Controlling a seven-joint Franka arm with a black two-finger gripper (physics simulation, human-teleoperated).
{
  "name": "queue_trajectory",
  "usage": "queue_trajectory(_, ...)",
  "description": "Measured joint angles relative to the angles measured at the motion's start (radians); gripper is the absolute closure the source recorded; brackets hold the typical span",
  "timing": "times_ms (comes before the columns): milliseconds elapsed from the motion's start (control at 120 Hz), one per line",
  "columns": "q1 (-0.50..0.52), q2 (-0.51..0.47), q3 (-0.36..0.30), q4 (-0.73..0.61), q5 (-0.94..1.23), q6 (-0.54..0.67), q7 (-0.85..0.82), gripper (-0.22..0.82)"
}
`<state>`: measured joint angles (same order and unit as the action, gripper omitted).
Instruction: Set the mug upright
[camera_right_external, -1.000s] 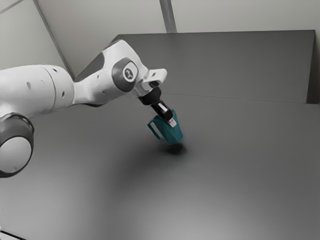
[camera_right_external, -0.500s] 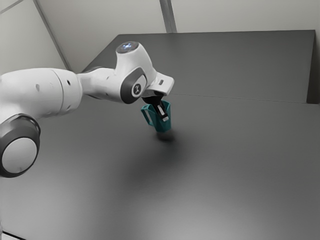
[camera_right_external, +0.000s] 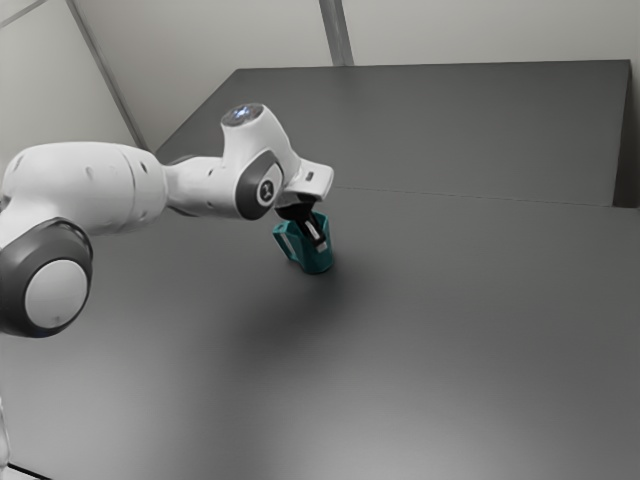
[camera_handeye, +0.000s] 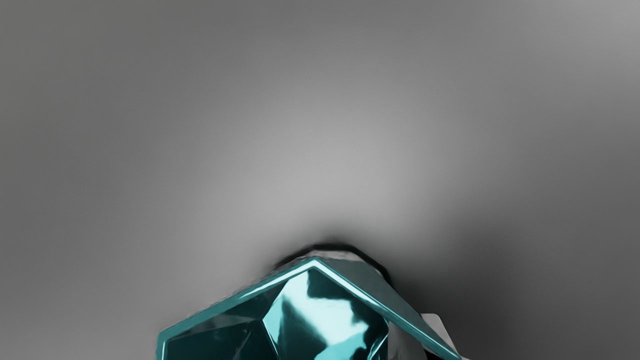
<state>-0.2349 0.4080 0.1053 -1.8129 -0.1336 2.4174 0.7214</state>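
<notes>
In the exterior view my gripper (camera_right_external: 320, 244) points down at the teal mug (camera_right_external: 313, 263) and is shut on its wall. The mug stands nearly upright, opening up, its handle (camera_right_external: 287, 243) toward the exterior view's left. Its base is low over the table, and whether it rests there I cannot tell. From the wrist view, I look into the open mouth of the faceted mug (camera_handeye: 320, 315). There the gripper (camera_handeye: 419, 346) has the wall between its fingers, one inside the mug and one outside, both partly hidden.
The dark grey table (camera_right_external: 460, 330) extends around the mug on all sides. A soft shadow falls on it beside the mug. Pale walls (camera_right_external: 480, 30) rise behind the table's far edge.
My hand has carried the mug down and toward the exterior view's left. Strongly tilted and raised a second ago, the mug is now nearly upright, with its shadow close against its base.
</notes>
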Motion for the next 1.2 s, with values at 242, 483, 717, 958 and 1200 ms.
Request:
queue_trajectory(242, -0.006, 0.000, 0.002, -0.004, -0.007, 0.005, 0.011, 0.50)
queue_trajectory(483, -0.019, -0.046, 0.009, -0.011, -0.008, -0.001, 0.021, 0.16)
queue_trajectory(717, -0.018, -0.195, 0.037, -0.017, 0.032, -0.119, -0.040, 0.05)
queue_trajectory(958, 0.018, -0.323, 0.106, 0.003, 0.131, -0.358, -0.170, 0.02)
queue_trajectory(1200, 0.155, -0.356, -0.001, 0.164, 0.216, -0.578, -0.287, 0.01)
